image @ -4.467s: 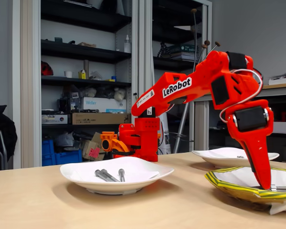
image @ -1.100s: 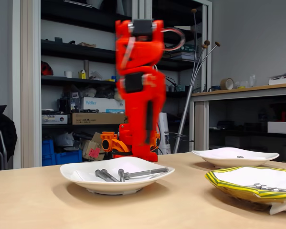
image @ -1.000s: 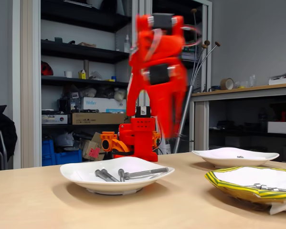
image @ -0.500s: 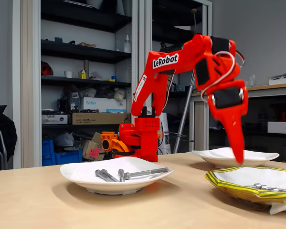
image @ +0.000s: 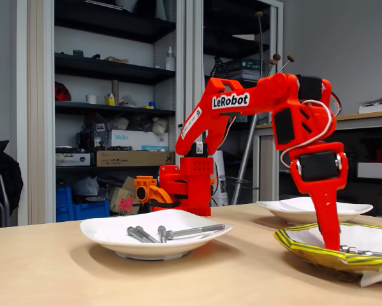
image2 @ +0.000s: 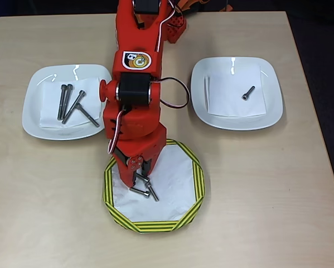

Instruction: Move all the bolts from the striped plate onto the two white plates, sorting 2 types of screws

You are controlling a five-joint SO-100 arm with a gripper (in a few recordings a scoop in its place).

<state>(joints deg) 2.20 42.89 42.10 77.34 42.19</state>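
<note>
My red gripper [image2: 140, 174] points down into the striped plate [image2: 192, 192], its fingers slightly apart and holding nothing. Three bolts [image2: 144, 191] lie on the plate's white centre right below the fingertips. In the fixed view the gripper [image: 331, 245] reaches the striped plate [image: 305, 250] beside those bolts [image: 359, 251]. The left white plate [image2: 35, 120] holds several long bolts [image2: 72, 105], which the fixed view [image: 162, 233] also shows. The right white plate [image2: 272, 106] carries one short bolt [image2: 248, 92].
The arm's base [image: 185, 185] stands at the table's back edge between the two white plates. Bare wooden table [image2: 267, 195] surrounds the plates. Behind the table are shelves [image: 108, 70] and a desk.
The arm swung from above the left white plate, where one more long bolt now lies, across to the striped plate. It then lowered its gripper into that plate.
</note>
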